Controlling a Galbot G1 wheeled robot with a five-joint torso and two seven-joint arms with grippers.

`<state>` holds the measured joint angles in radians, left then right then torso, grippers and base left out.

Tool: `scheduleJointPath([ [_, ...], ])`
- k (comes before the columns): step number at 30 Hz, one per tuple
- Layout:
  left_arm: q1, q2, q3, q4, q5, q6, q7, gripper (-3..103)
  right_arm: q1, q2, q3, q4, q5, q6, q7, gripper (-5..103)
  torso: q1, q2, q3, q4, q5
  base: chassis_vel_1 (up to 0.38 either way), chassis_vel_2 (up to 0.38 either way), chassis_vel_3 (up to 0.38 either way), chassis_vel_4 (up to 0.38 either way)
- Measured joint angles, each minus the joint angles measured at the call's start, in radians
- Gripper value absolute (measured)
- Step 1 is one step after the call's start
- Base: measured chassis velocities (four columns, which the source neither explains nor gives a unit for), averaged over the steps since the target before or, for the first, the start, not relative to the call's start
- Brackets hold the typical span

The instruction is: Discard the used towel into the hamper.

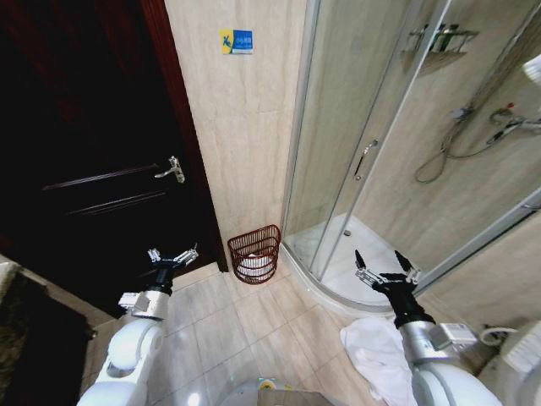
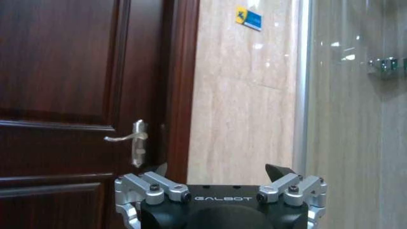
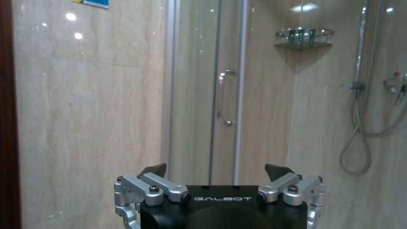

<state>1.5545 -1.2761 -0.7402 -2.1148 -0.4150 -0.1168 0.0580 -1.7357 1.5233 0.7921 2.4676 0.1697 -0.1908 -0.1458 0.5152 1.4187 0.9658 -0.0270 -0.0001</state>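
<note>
Both grippers, left (image 1: 173, 259) and right (image 1: 385, 269), raised with fingers apart and empty, towel (image 1: 378, 357) heaped on floor beside right arm, hamper (image 1: 254, 253) against wall between door and shower; risk: loose cloth slipping or snagging hamper rim.

both arms are showing glossy white shells narrowing to black wrists. the left gripper (image 1: 172, 256) and right gripper (image 1: 385, 265) are wearing silver screwed knuckles, black fingertips, and white "galbot" lettering.
</note>
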Motion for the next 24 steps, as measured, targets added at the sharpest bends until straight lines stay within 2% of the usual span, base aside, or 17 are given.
scheduleJointPath([
  [5,0.011,-0.002,-0.001,-0.013,0.002,0.000,0.000,100,-0.007,-0.001,0.001,0.000,0.005,0.004,0.005,100,0.000,0.000,0.000,-0.0005,0.0001,-0.191,-0.208,0.187,0.196],
  [11,0.014,-0.004,-0.001,-0.024,0.004,0.000,0.000,100,-0.013,-0.002,0.009,0.000,0.009,0.009,0.006,100,0.000,0.000,0.000,0.0001,0.0003,-0.233,-0.223,0.255,0.215],
  [14,0.013,-0.009,0.004,-0.032,0.010,0.001,0.000,100,-0.014,-0.004,0.019,0.002,0.014,0.010,0.006,100,0.001,0.000,0.000,-0.0005,-0.0001,-0.228,-0.228,0.209,0.224],
  [16,0.014,-0.011,0.005,-0.034,0.013,0.001,0.000,100,-0.015,-0.005,0.021,0.002,0.015,0.011,0.006,100,0.000,0.000,0.000,0.0000,0.0010,-0.230,-0.199,0.190,0.207],
  [17,0.014,-0.013,0.008,-0.035,0.016,0.001,0.000,100,-0.017,-0.005,0.022,0.003,0.016,0.012,0.006,100,0.000,0.000,0.000,-0.0002,-0.0006,-0.191,-0.200,0.238,0.212],
  [18,0.014,-0.013,0.008,-0.035,0.016,0.001,0.000,100,-0.017,-0.005,0.022,0.003,0.016,0.012,0.006,100,0.000,0.000,0.000,-0.0002,-0.0006,-0.191,-0.200,0.238,0.212],
  [20,0.014,-0.013,0.008,-0.038,0.017,0.001,0.000,100,-0.018,-0.005,0.022,0.003,0.016,0.012,0.006,100,0.000,0.000,0.000,0.0006,0.0008,-0.182,-0.193,0.201,0.207],
  [22,0.013,-0.013,0.009,-0.039,0.017,0.002,0.000,100,-0.018,-0.004,0.023,0.004,0.016,0.013,0.006,100,0.000,0.000,0.000,-0.0006,-0.0006,-0.187,-0.237,0.189,0.199],
  [24,0.011,-0.013,0.009,-0.039,0.017,0.002,0.000,100,-0.019,-0.004,0.023,0.005,0.016,0.013,0.006,100,0.000,0.000,0.000,-0.0007,-0.0004,-0.206,-0.208,0.185,0.197],
])
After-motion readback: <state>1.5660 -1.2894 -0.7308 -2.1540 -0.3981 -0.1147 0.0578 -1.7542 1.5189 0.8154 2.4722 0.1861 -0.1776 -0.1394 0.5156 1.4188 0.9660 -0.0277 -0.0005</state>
